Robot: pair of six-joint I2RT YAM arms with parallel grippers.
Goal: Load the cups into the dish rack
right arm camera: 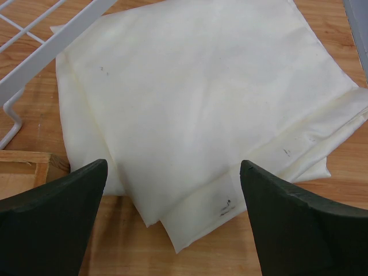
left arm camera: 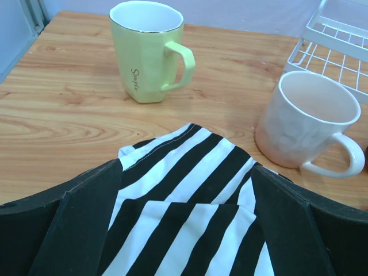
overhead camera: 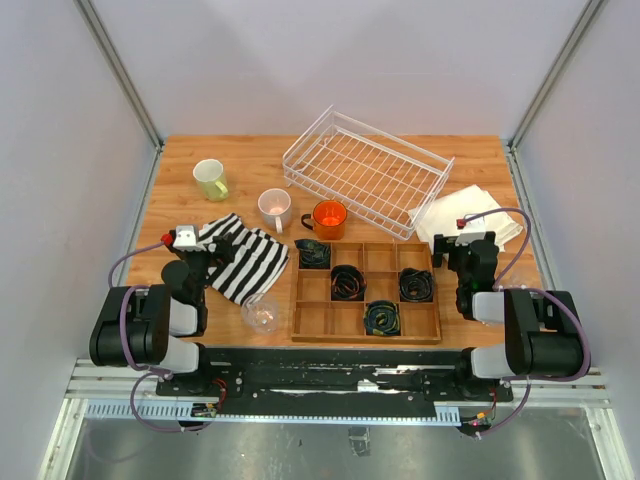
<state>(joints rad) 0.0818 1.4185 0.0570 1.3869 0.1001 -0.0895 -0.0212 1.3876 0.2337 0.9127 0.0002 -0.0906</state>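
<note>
Your left arm (overhead camera: 140, 325) is folded low at the near edge, its wrist reaching forward. Your left hand (overhead camera: 200, 243) stands with jaws spread wide, its dark fingers (left arm camera: 80, 224) far apart and gripping nothing. Your right arm (overhead camera: 535, 335) mirrors it, folded and low. Your right hand (overhead camera: 465, 238) is likewise spread wide, its fingers (right arm camera: 52, 218) holding nothing.

1. Rectangular orange-brown wooden tabletop (overhead camera: 250, 160) at centre
2. Plain pale lilac-grey wall panels (overhead camera: 330, 60) at 9, 12 and 3 o'clock
3. Silver metal corner posts (overhead camera: 120, 70) at 10 and 2 o'clock
4. Silver slotted metal rail (overhead camera: 330, 408) at 6 o'clock
</note>
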